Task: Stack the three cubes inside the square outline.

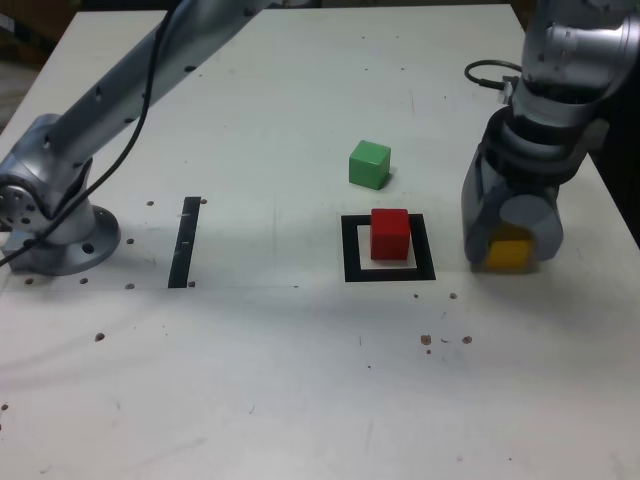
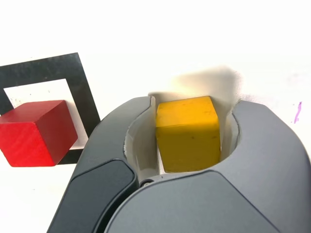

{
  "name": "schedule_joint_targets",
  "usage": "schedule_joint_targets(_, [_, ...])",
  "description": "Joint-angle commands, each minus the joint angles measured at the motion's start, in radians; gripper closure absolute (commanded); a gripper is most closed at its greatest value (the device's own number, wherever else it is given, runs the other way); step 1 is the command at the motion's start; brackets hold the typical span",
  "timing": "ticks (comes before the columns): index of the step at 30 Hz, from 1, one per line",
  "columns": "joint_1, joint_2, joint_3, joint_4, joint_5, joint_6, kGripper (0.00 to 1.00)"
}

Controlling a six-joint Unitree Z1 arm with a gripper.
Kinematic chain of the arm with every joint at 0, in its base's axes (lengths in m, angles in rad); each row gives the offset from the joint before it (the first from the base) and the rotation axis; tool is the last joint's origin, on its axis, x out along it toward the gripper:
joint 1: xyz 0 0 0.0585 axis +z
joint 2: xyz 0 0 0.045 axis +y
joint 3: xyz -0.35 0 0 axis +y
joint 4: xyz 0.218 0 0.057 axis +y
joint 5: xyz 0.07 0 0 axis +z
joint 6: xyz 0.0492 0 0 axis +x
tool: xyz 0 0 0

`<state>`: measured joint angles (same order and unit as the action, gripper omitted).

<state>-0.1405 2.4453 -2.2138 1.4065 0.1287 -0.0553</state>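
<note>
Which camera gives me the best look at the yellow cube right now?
The wrist view: the yellow cube fills the middle of the picture, sitting between the jaws of the gripper with its top and front faces plain. In the exterior view only a yellow patch shows beneath the gripper body.

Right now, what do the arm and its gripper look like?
The arm is silver-grey metal with rounded joint housings, a round bolted base and a black cable running along its link; another black cable loops near the wrist. The gripper is darker grey, with two broad, curved, smooth jaws lined pale inside.
</note>
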Motion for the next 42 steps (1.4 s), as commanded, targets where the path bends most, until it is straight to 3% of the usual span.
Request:
schedule_joint_targets(1, [0.001,0.005,-0.004,0.013,-0.005,0.007,0.71])
schedule_joint_targets(6, [0.001,-0.045,-0.025,0.065,0.001,0.021,0.72])
schedule_joint_targets(12, [-0.001,-0.188,0.014,0.152,0.034,0.033,0.74])
schedule_joint_targets(19, [-0.001,-0.320,0.148,0.162,-0.009,0.059,0.74])
schedule_joint_targets(25, [0.001,-0.360,0.280,0.113,-0.035,0.055,0.74])
schedule_joint_targets(32, [0.012,-0.411,0.447,-0.013,-0.040,0.018,0.74])
schedule_joint_targets(42, [0.064,-0.428,0.586,-0.126,-0.060,0.015,0.74])
